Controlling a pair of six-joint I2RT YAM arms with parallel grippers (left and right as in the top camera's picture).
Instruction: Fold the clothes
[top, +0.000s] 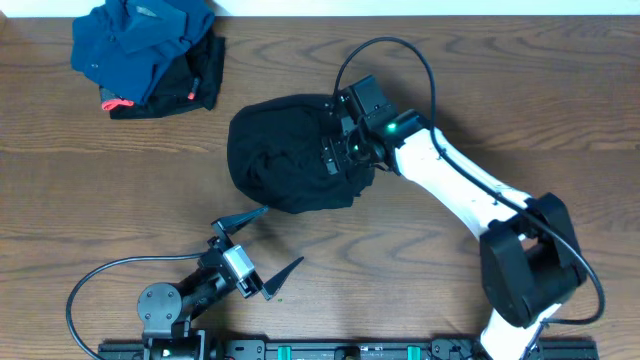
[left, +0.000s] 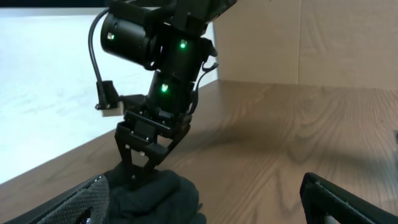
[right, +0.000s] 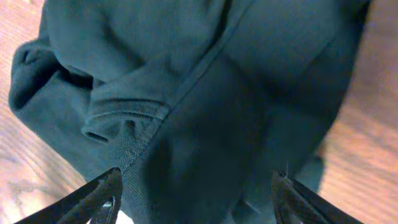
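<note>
The clothes (top: 290, 155) are one black garment bunched in a rounded heap at the middle of the table, with a ribbed hem and a seam showing in the right wrist view (right: 217, 93). My right gripper (top: 335, 150) hangs over the heap's right side, open, its fingers (right: 102, 193) spread wide above the fabric and holding nothing. In the left wrist view the same gripper (left: 146, 168) points down at the top of the heap (left: 155, 199). My left gripper (top: 265, 245) stands open near the front of the table, apart from the garment, its fingers (left: 81, 199) empty.
A dark blue garment (top: 140, 45) lies crumpled at the back left corner, on top of a small black piece with red-pink tags (top: 185, 90). The right arm's white links (top: 460, 180) stretch across the table's right side. Bare wood (top: 480, 80) surrounds the heap.
</note>
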